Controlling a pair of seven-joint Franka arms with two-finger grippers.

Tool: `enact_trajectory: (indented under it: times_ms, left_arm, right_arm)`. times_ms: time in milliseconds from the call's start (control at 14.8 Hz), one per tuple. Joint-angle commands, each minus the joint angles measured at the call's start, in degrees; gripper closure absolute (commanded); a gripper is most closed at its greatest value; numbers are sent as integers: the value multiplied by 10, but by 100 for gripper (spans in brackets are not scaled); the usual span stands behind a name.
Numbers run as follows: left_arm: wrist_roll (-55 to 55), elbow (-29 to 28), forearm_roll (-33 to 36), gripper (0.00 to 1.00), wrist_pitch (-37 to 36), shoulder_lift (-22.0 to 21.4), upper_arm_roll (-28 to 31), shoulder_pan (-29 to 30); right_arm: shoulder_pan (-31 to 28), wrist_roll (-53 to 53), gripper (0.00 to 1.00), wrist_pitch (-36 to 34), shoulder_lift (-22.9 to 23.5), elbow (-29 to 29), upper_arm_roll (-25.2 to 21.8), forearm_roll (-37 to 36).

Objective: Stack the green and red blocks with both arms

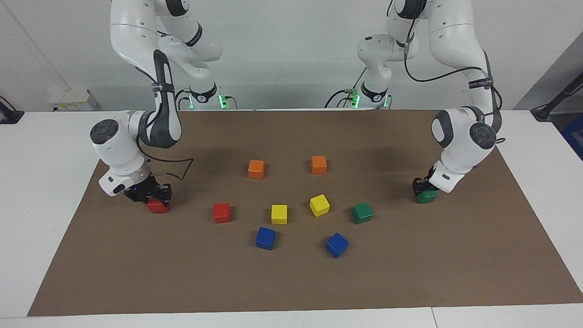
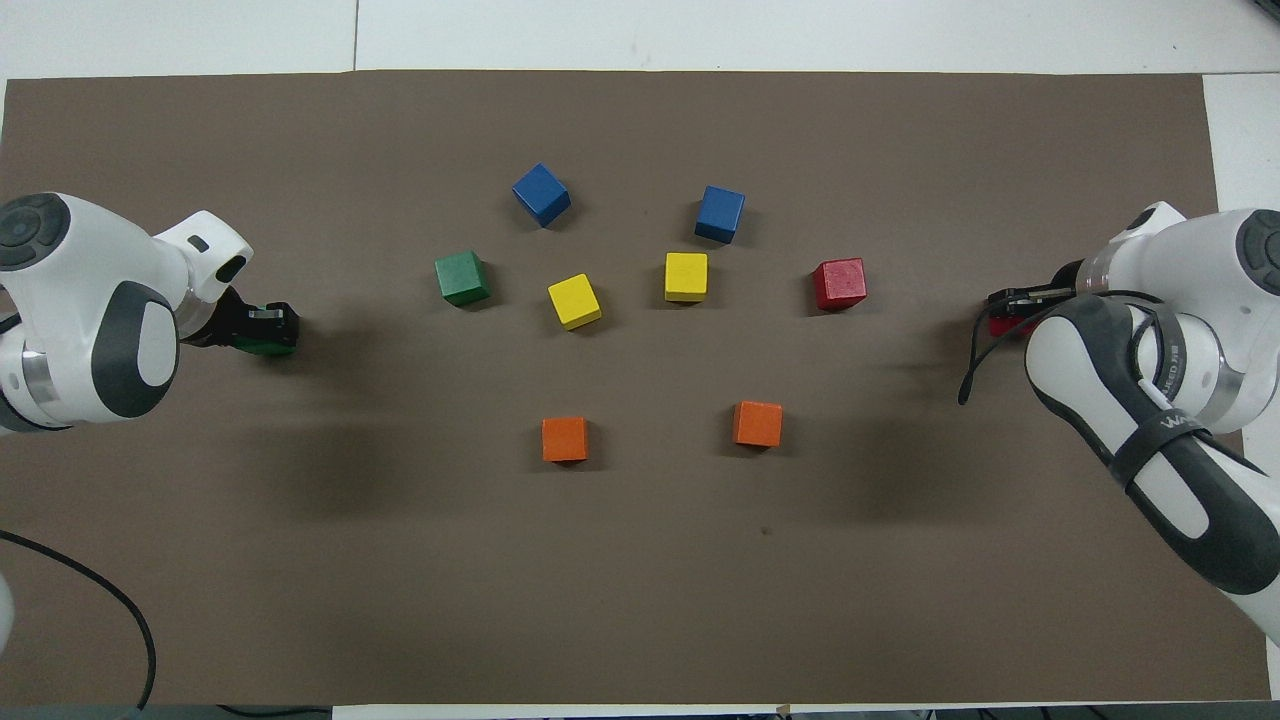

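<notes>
Ten cubes lie on the brown mat. At the right arm's end, the right gripper sits over a red block resting on the mat — whether its fingers grip I cannot tell. A second red block and a green block flank the yellow cubes. At the left arm's end, the left gripper clamps another green block.

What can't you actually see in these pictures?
- Overhead view: most of the red block at the right gripper, covered by gripper and cable.
- Both views: whether the right gripper grips that red block.
- Overhead view: the green block under the left gripper, mostly covered.
- Both arms' upper parts, cut off by picture edges.
</notes>
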Motion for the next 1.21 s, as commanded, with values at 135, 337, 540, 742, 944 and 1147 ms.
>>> enact_trajectory:
  times_ms: [135,337,540,742,944,1147]
  left_arm:
    - [11,-24,-2,0,28,-6,2,-2]
    - [21,0,-2,0,17,-9,1,1]
    - [12,80,-17,0,-50,-4,-1,-21]
    - [-17,121,-33,0,-67,-1,0,-56]
    - [-179,131,-31,0,-66,1,0,-112]
    - [-242,148,-34,0,-56,17,0,-155]
  right_arm:
    - [-9,-11,0,11,3,2,5,-2]
    - [-9,-10,0,0,1,7,6,1]
    - [16,44,0,-96,-9,73,12,3]
    - [58,106,0,-191,-7,152,11,-2]
    - [109,163,0,-219,-5,191,10,-4]
    - [155,175,0,-235,20,228,11,-68]
